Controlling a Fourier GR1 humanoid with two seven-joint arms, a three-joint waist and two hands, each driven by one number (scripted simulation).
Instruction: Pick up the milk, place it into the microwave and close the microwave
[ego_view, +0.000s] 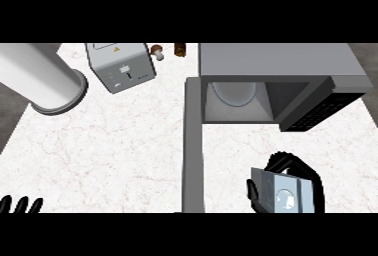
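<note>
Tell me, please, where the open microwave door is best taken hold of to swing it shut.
Probably the free end of the door, nearest the robot, approached from its left face. It stands edge-on, hinged at the left front corner of the microwave, so that end swings easiest. The left hand rests open on that side; the right hand is curled round the milk.

Black right hand (314, 186) round a pale grey milk carton (282, 192) — white, faintly veined counter (111, 150) left of it, grey microwave (273, 60) beyond.
</note>
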